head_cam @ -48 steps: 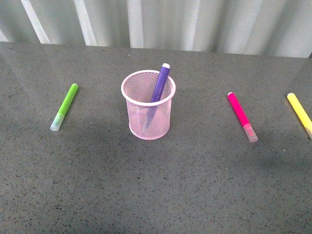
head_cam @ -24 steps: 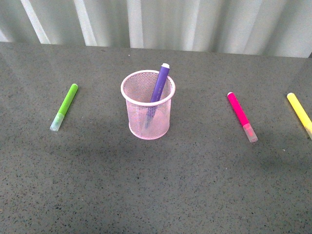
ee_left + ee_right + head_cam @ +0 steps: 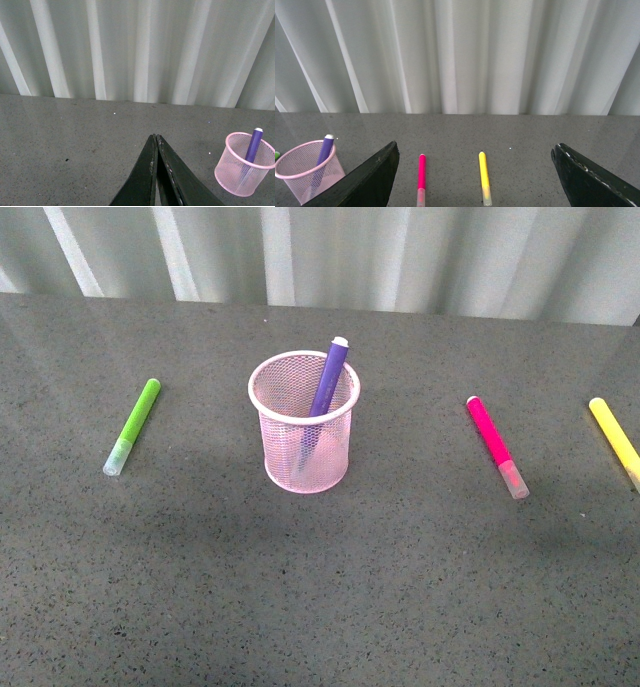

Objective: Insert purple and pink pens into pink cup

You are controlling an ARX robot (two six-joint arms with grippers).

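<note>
Pink pen (image 3: 495, 445), likely light, stiff and smooth, is lying ahead of the wide-open, empty jaws of the right gripper (image 3: 475, 146), inviting a grip at mid-barrel, while the purple pen (image 3: 328, 377) is leaning in the pink cup (image 3: 305, 457), with the left gripper (image 3: 155, 138) closed and empty.

Yellow marker (image 3: 614, 435) cut by front view's edge, purple pen (image 3: 330, 377) half veiled by pink cup (image 3: 290, 462) mesh

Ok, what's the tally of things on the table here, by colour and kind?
Purple pen: 1
Pink pen: 1
Green pen: 1
Yellow pen: 1
Pink cup: 1
Total: 5
</note>
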